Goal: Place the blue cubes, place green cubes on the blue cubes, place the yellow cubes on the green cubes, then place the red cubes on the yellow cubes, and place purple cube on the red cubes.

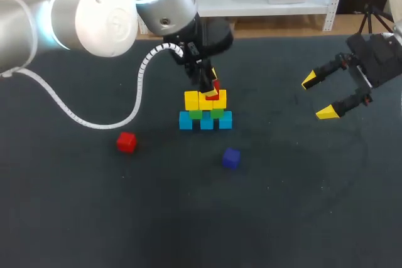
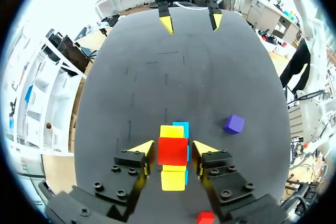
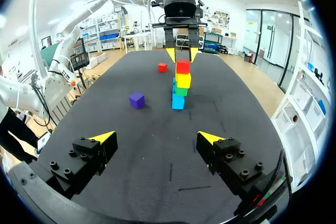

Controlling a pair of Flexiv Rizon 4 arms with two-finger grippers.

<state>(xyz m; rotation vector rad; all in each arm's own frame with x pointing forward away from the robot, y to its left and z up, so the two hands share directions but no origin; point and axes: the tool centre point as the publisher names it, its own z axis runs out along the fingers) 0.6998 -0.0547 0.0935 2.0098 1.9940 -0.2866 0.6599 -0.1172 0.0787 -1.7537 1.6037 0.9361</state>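
A stack stands mid-table: blue cubes (image 1: 185,120) at the bottom, green cubes (image 1: 196,115) on them, then yellow cubes (image 1: 191,100), and a red cube (image 2: 172,150) on top. My left gripper (image 2: 173,148) straddles that red cube, its fingers a little apart from the cube's sides, so it is open. A second red cube (image 1: 126,142) lies loose to the stack's left. The purple cube (image 1: 231,157) lies in front of the stack. My right gripper (image 1: 318,96) hangs wide open at the right, holding nothing, far from the stack (image 3: 181,91).
The dark table mat (image 1: 282,218) has free room in front and at the right. My left arm's white cable (image 1: 135,101) loops in the air above the mat left of the stack.
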